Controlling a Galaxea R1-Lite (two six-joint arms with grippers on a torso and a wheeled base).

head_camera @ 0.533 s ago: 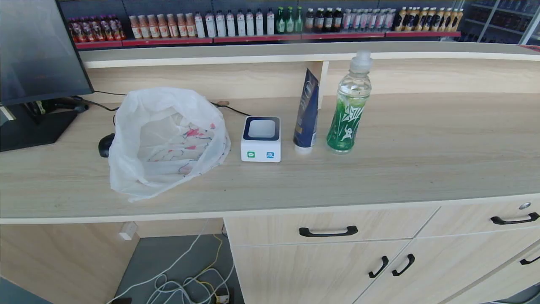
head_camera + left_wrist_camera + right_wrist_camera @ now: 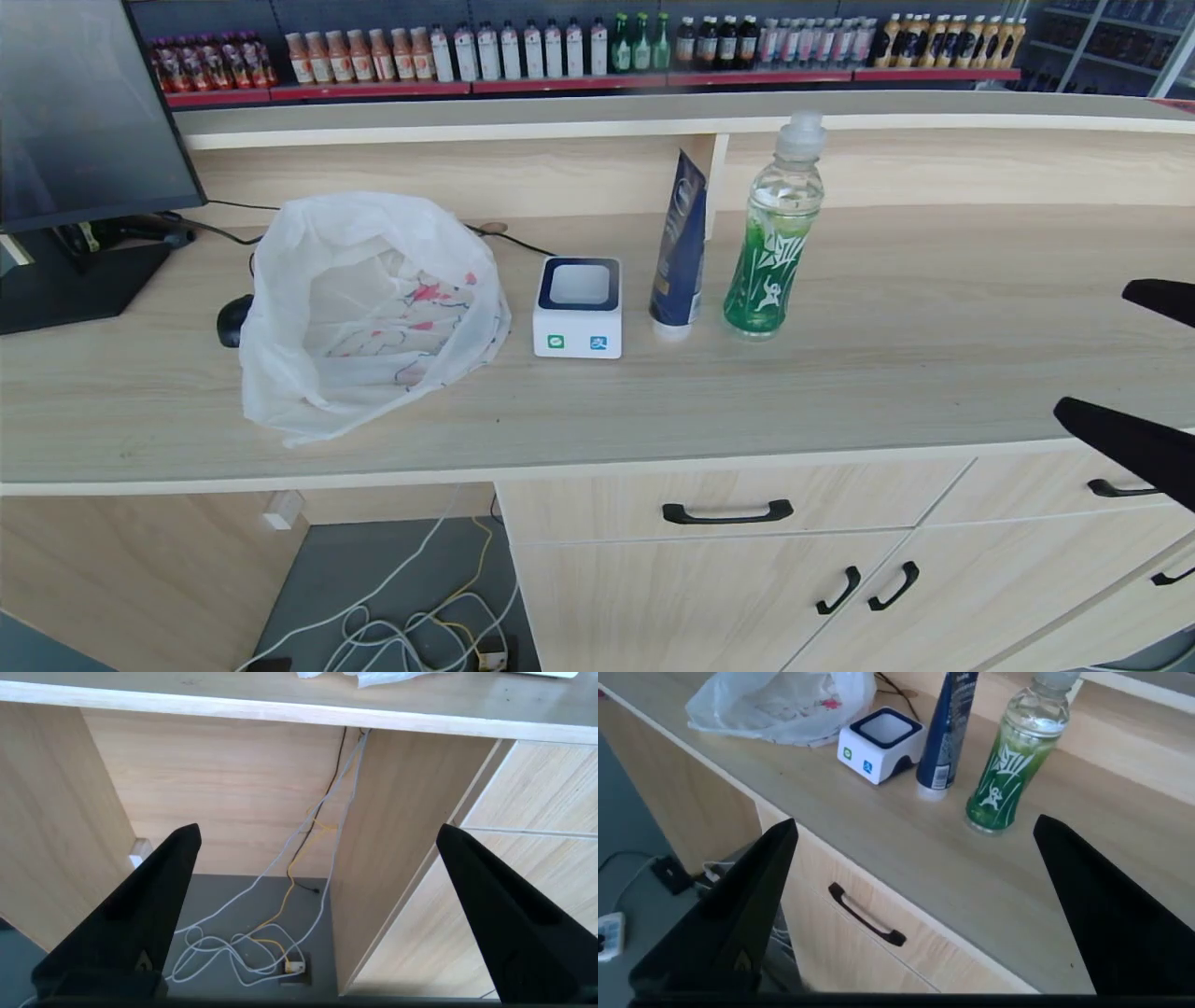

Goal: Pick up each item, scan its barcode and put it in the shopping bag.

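Black right end effector (image 2: 1090, 347), released and empty, has been brought in at the head view's right edge, well apart from the green bottle (image 2: 773, 252) and blue tube (image 2: 679, 252) standing on the surface (image 2: 840, 392), so the first pick is judged barely started.

Pale wooden counter (image 2: 840, 373) with drawers (image 2: 607, 509), bottle-stocked shelves (image 2: 579, 87) behind, grey floor (image 2: 327, 560)

Bright, even light from overhead. You get only faint, soft shadows on the pale wood counter (image 2: 840, 373), at the foot of the clear green-labelled plastic bottle (image 2: 773, 238). The top window of the small white box scanner (image 2: 578, 308) reflects pale light. In your head view the counter's long edges bow slightly toward the corners
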